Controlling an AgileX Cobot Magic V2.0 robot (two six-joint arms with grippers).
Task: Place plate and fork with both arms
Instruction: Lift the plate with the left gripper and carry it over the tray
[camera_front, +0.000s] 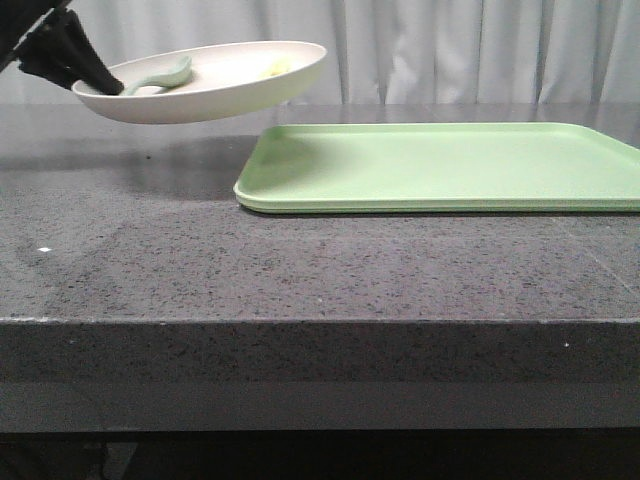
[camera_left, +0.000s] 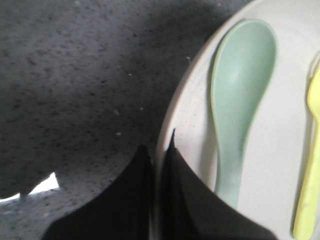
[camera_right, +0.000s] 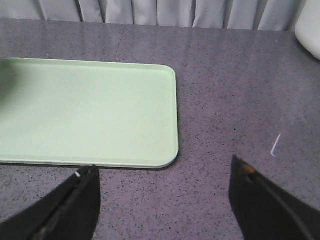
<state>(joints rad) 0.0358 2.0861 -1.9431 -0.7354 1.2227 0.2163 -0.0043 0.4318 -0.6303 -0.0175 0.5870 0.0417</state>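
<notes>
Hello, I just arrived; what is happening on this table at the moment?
The left tool is shut on the rim of the large round cream plate and holds it in the air, tilted, above the dark speckled table, beside the flat rectangular light-green tray. A teal-green spoon and the small pale-yellow plastic fork lie inside the plate. The right tool is open and holds nothing, above the table near a corner of the tray. Nothing lies on the tray.
</notes>
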